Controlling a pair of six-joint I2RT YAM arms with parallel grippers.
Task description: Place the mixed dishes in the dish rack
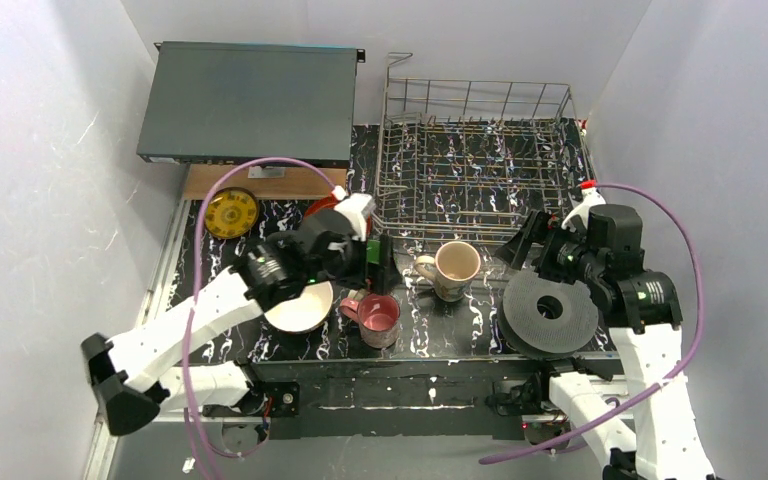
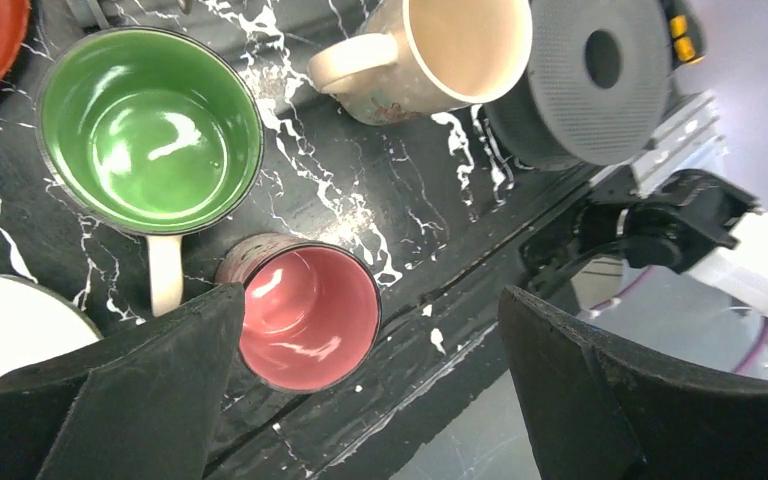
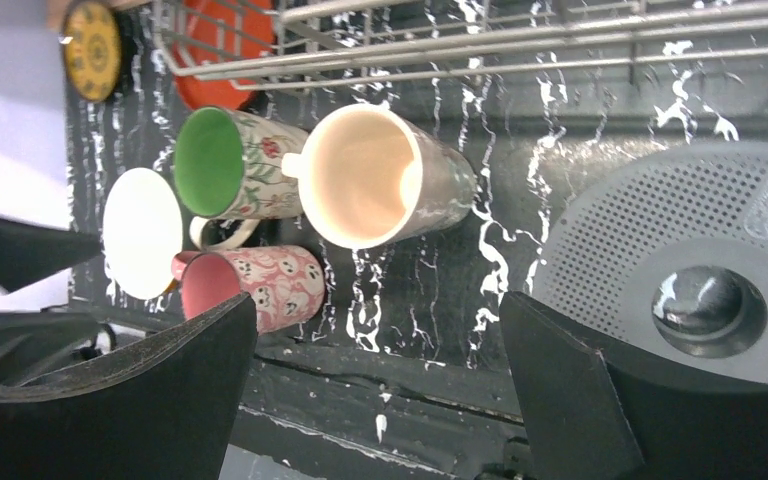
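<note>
Both arms low over the dishes, jaws spread wide, nothing held!

The left gripper (image 2: 368, 292) reaches in from 8 o'clock, elbow bent, above the pink ceramic mug (image 2: 308, 315) and the green-lined mug (image 2: 150, 130). The right gripper (image 3: 378, 300) leans in from 4 o'clock over the dark grey ribbed disc (image 1: 550, 310). The cream mug (image 1: 455, 268) sits between them, just off the silver wire dish rack (image 1: 475, 165) at its 6 o'clock edge. The cream bowl (image 1: 300, 308), red-orange plate (image 1: 322, 208) and small yellow dish (image 1: 231, 213) crowd the tabletop at the rack's 8 o'clock.

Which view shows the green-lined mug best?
Left wrist: the green-lined mug is close up, with rim, interior and handle all clear. Right wrist shows the mug smaller, side-on, with its floral outside. In top external the left arm hides it.
</note>
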